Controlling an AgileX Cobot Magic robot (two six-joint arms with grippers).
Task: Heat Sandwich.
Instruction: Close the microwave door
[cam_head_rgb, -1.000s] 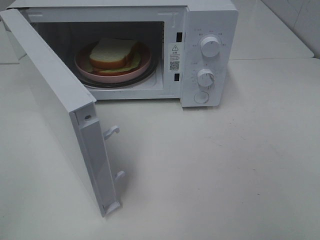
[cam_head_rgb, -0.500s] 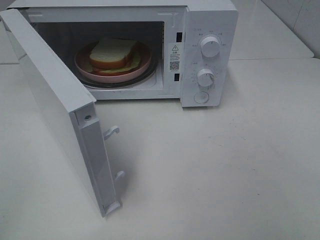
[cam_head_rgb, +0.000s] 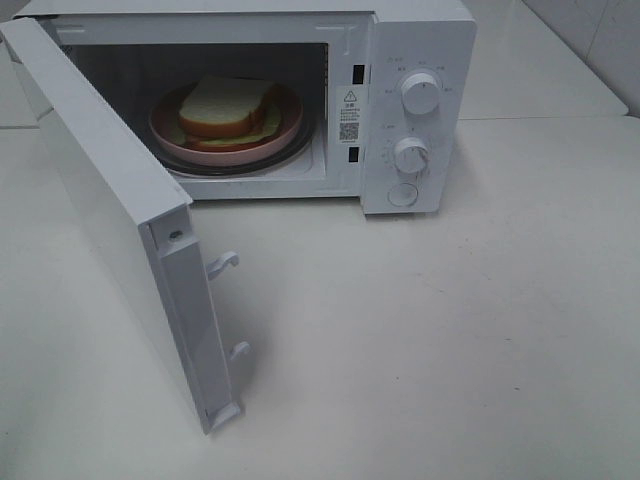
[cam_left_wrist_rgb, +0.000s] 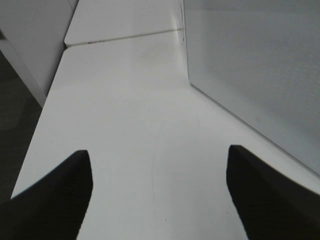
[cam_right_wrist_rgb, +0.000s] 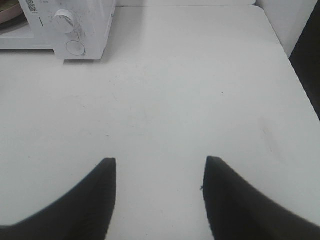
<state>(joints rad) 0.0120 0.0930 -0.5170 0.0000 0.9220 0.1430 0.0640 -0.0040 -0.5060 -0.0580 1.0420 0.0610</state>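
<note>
While the sandwich (cam_head_rgb: 226, 106) sits (on its plate (cam_head_rgb: 236, 153)) inside the microwave (cam_head_rgb: 425, 45), left gripper (cam_left_wrist_rgb: 159, 150) and right gripper (cam_right_wrist_rgb: 160, 159) gape — both empty.

The smooth white counter (cam_head_rgb: 450, 350) is lit softly and evenly, and slightly washed out ahead of the black right pincer (cam_right_wrist_rgb: 160, 159). That pincer and the black left pincer (cam_left_wrist_rgb: 159, 150) are shown dark and blurred. A faint shadow is cast beside the open white microwave door (cam_head_rgb: 110, 220).

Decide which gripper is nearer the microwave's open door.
Left. The left gripper sits just beside the door; the right gripper hangs over the table, well back from the control panel.
</note>
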